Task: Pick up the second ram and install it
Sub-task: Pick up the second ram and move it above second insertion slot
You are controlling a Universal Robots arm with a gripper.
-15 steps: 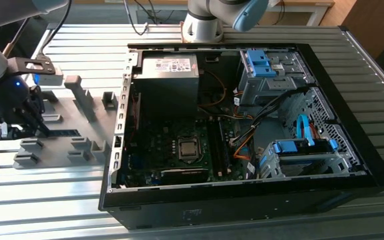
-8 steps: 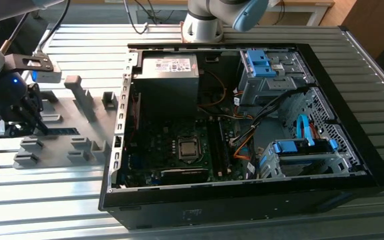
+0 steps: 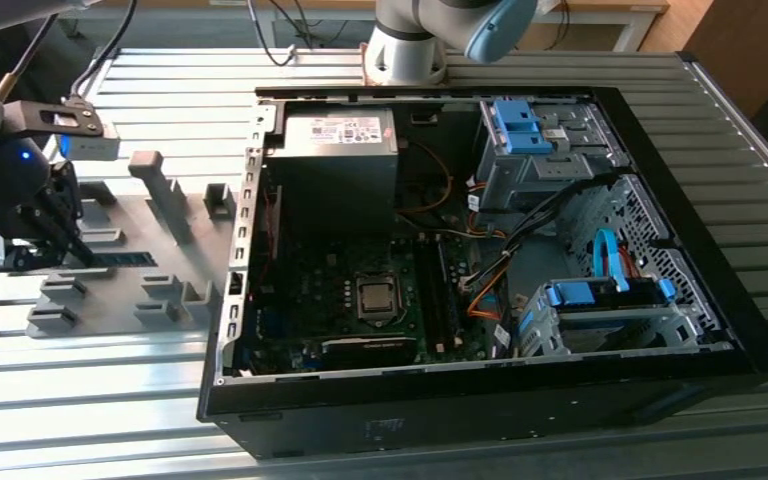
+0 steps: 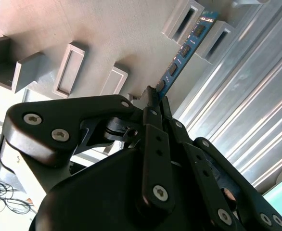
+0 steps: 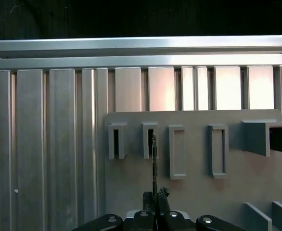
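Shows the gripper (image 3: pixel 64 250) low at the exterior view's left, over a flat gray holder plate (image 3: pixel 131 300). Pinches one end of the second ram (image 4: pixel 182 50) in both wrist views, black fingers (image 4: pixel 149 118) pressed together on the thin blue stick. Lies on edge along the plate, dark chips in a row down its side. Reaches with its far end to two raised gray holder blocks (image 4: pixel 186 19); hard to tell whether it sits in a slot or just beside one. Has more gray blocks (image 4: pixel 71 67) standing close on the plate.

Lies well apart from the open computer case (image 3: pixel 704 300), which fills the middle and the exterior view's right. Puts the case's slotted silver side wall (image 3: pixel 244 230) between the plate and the green board (image 3: pixel 357 300) inside. Holds a power supply (image 3: pixel 337 150) and blue drive latches (image 3: pixel 518 125) near the top of the case.

Rests all on a ribbed silver metal table (image 3: pixel 91 410). Shows the arm's base (image 3: pixel 404 50) and some cables (image 3: pixel 277 30) at the top of the exterior view, with wood panels (image 3: pixel 744 40) at the upper right.
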